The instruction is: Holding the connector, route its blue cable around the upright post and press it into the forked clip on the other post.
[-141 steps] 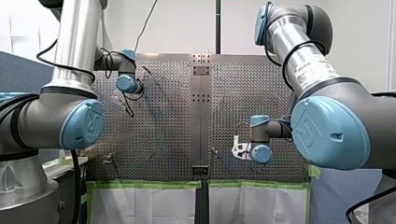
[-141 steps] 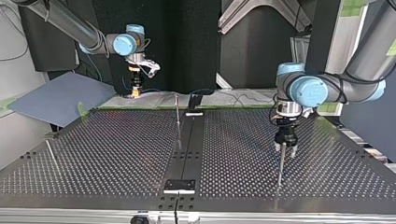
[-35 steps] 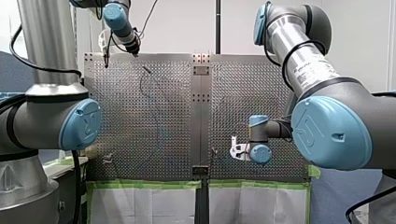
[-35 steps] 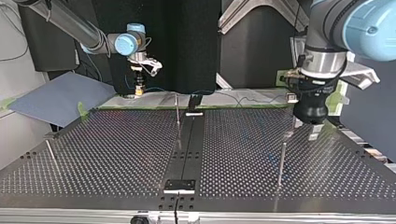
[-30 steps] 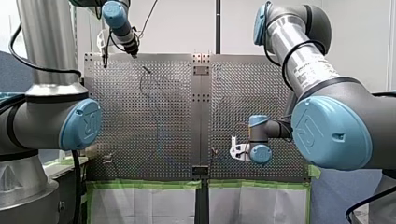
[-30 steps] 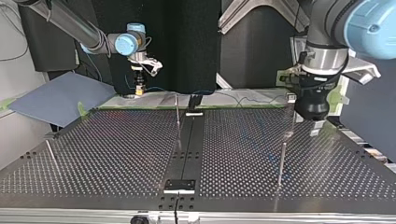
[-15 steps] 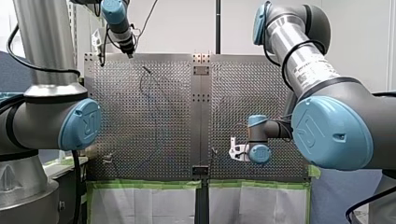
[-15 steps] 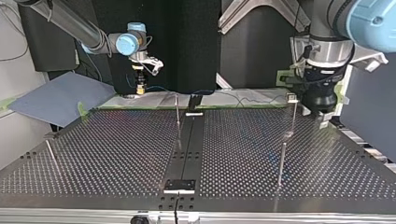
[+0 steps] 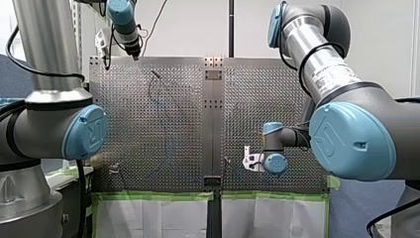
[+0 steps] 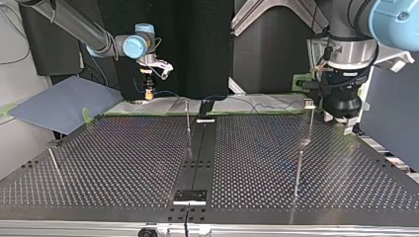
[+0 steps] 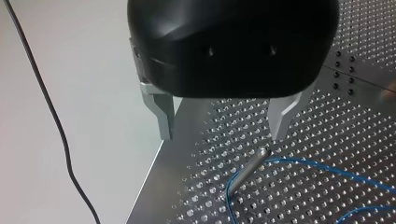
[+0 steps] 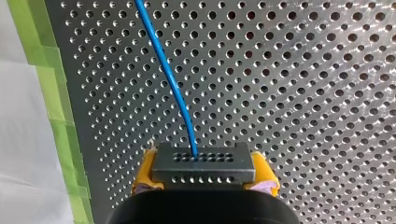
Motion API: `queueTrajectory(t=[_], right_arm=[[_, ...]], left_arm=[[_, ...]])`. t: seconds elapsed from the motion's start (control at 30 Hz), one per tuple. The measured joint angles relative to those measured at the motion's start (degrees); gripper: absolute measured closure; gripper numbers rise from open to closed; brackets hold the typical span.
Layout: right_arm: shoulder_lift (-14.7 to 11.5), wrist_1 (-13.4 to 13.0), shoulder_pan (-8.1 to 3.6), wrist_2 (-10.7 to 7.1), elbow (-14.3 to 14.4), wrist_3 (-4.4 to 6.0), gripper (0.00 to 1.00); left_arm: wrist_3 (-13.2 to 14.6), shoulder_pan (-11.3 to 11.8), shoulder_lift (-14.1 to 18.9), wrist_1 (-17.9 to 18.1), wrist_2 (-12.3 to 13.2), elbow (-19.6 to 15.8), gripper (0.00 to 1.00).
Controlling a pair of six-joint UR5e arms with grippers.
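Blue cap on my left arm (image 9: 86,131): it carries a raised mark in a square with round corners. The mark looks like the letters "UR", but it is not sharp.
Blue cap on my right arm (image 9: 349,141): it has the same kind of raised mark, seen at an angle. I cannot tell its letters for sure.
Printed label (image 9: 331,75): dark lines of print on the silver tube of my right arm, too small to read.
Connector (image 12: 204,163): a black face with rows of small holes, and no readable letter or number on it.
Top view and left wrist view: no text can be read.
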Motion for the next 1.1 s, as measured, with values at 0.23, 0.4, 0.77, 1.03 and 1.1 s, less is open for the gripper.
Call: queueTrajectory(t=[0.23, 0.4, 0.77, 1.03, 1.1], right_arm=[[0.0, 0.06, 0.04, 0.0, -0.03, -0.08, 1.0], [0.0, 0.32, 0.05, 0.0, -0.03, -0.09, 1.0], [0.0, 0.02, 0.31, 0.01, -0.03, -0.21, 1.0], [0.0, -0.68, 0.47, 0.0, -0.05, -0.11, 1.0], [0.0, -0.69, 0.51, 0.0, -0.05, -0.11, 1.0]], left_arm=[[0.15, -0.15, 0.07, 0.13, 1.58, -0.02, 0.0], [1.25, -0.28, 0.06, 0.27, 1.96, -0.37, 0.0], [6.31, -1.32, -2.34, 4.66, 0.16, -5.08, 0.0], [7.49, -4.39, -5.76, 8.61, -1.33, -7.96, 0.0], [7.23, -5.34, -6.72, 9.56, -2.22, -7.51, 0.0]])
